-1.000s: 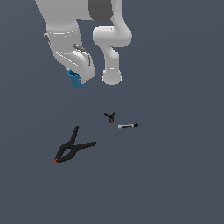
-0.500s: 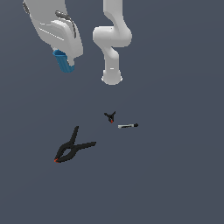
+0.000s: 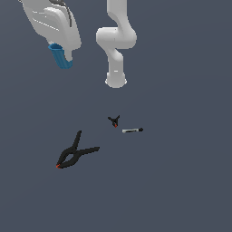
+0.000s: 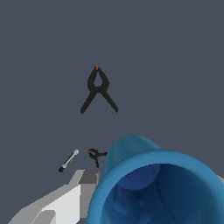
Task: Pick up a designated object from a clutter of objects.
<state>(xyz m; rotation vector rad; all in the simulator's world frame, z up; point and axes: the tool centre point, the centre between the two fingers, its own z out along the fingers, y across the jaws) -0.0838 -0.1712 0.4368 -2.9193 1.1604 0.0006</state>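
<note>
While raised high over the floor, the gripper (image 3: 63, 56) clasps the blue cup (image 3: 60, 57).

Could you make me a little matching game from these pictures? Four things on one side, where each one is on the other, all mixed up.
Things:
1. blue cup
2. large black clamp
3. tiny black clamp
4. marker

Places:
A. lying farthest toward the exterior view's right
B. held up in the gripper, off the floor
C. on the floor between the large clamp and the marker
D. lying nearest the exterior view's bottom edge

Pairs: 1-B, 2-D, 3-C, 4-A
</note>
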